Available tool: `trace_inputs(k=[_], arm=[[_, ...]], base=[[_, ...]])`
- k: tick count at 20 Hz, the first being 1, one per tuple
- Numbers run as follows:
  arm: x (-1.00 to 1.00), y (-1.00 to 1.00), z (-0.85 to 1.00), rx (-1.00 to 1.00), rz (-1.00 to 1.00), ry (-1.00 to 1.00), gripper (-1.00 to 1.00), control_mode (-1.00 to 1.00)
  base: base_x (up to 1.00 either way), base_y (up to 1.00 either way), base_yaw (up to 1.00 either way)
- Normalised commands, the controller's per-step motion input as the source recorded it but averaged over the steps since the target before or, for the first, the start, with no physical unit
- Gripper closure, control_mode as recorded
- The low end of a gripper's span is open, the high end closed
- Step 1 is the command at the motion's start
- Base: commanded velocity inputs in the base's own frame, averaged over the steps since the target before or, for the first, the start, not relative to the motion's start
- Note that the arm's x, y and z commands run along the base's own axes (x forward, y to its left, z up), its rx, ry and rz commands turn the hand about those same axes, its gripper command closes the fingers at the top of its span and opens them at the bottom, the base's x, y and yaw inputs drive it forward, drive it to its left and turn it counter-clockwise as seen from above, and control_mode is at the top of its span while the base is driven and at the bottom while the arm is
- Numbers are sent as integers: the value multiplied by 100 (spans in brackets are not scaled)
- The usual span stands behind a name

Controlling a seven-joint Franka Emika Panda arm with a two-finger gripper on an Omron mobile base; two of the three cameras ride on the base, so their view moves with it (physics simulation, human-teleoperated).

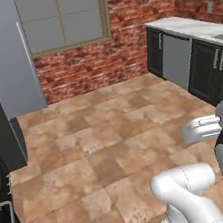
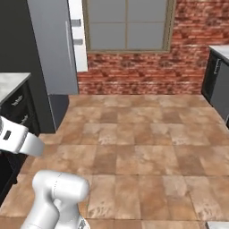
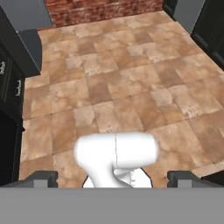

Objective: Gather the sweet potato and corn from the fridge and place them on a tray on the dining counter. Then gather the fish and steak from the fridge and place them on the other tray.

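Two dark fingertips (image 3: 43, 177) of the hand (image 3: 114, 178) stood spread wide and empty above the tiled floor (image 3: 131, 87), while the grey fridge (image 1: 4, 58) rose near the brick wall (image 1: 91, 61).

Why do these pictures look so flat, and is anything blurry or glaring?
Left base view: even light, no glare, soft floor tiles. Right base view: the fridge looks flat grey, unshadowed. Hand view: tiles sharper up close, open gripper fingertips slightly soft.

Fridge (image 1: 4, 53) smooth matt grey, maybe metal; floor (image 1: 107, 134) mottled stone tile.
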Motion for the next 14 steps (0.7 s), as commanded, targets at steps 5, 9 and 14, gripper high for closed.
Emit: trace_inputs(k=[5, 9, 14], arm=[[0, 0, 0, 0, 0, 0, -100, 100], [0, 0, 0, 0, 0, 0, -100, 100], [0, 0, 0, 0, 0, 0, -100, 100]], base=[[100, -31, 30], [93, -49, 32], [75, -63, 32]])
